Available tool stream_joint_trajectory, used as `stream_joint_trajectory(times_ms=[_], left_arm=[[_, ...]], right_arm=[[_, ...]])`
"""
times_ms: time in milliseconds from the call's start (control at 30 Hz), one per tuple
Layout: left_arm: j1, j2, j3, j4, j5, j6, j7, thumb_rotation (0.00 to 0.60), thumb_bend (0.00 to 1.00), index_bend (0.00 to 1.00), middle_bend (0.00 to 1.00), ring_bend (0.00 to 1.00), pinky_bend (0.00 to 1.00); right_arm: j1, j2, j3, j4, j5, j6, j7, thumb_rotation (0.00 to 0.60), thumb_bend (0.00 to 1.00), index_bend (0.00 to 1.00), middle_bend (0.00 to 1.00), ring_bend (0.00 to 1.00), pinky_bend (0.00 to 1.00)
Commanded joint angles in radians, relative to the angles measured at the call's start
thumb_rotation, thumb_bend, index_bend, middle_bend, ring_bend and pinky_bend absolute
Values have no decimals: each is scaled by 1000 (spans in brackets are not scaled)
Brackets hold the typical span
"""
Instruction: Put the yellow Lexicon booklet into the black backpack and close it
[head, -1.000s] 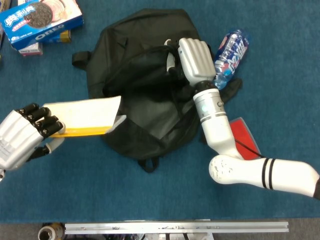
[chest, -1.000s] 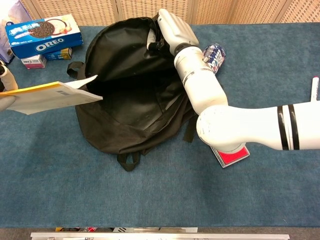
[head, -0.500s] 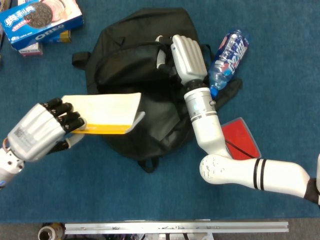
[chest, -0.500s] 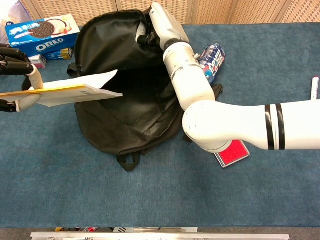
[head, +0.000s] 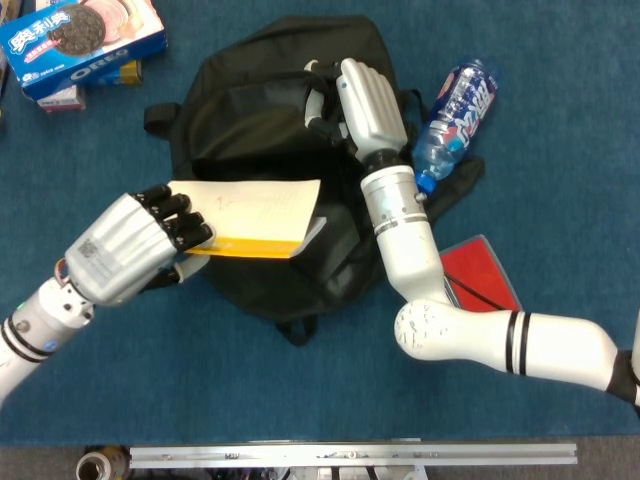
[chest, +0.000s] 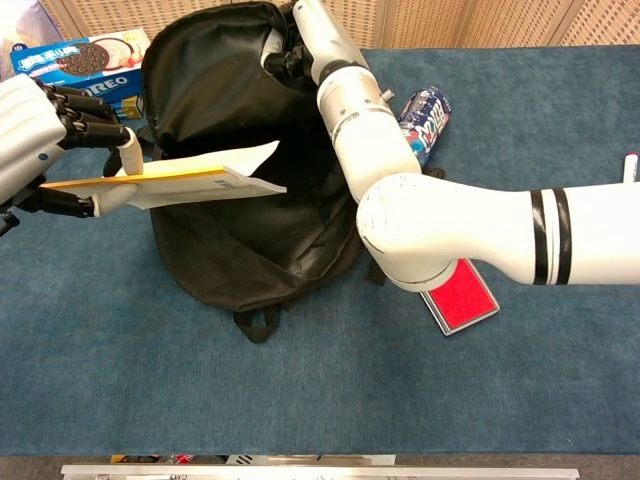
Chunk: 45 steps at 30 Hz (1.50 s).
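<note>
The black backpack (head: 270, 110) (chest: 240, 230) lies in the middle of the blue table, its mouth facing up and to the front. My right hand (head: 370, 100) (chest: 305, 35) grips the upper flap and holds it lifted. My left hand (head: 135, 245) (chest: 40, 140) holds the yellow booklet (head: 255, 220) (chest: 185, 180) by its left end. The booklet lies nearly flat, and its right end reaches over the backpack's dark opening.
An Oreo box (head: 75, 40) (chest: 85, 62) lies at the back left. A water bottle (head: 455, 110) (chest: 425, 110) lies right of the backpack. A red flat object (head: 485, 280) (chest: 460, 305) sits near my right forearm. A marker (chest: 630, 170) lies at the far right edge.
My left hand has carried the booklet rightward until its end is over the backpack's opening. My right hand has pulled the flap further up and back.
</note>
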Motion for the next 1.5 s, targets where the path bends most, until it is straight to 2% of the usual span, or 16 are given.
stream_joint_trajectory(times_ms=[33,500,1067,1500], left_arm=[[-11,-21,-5,0,-6,-15,15,600,357,779,675,523,573],[-61,-122,-32,18,-40,-69,81,600,357,779,675,522,573],[-110,-202,-83,49,-83,-68,132,600,358,779,675,522,573],[-131,-308,-79,177,-135,-114,156,600,357,775,675,522,573]], right_arm=[[7,1,10,-3,13,-2,4,600,865,742,667,654,876],[51,-7,62,0,72,-4,35,600,865,742,667,654,876],[93,-14,112,4,137,-1,85,600,865,742,667,661,876],[110,-11,127,-9,189,0,100,600,865,742,666,661,876]])
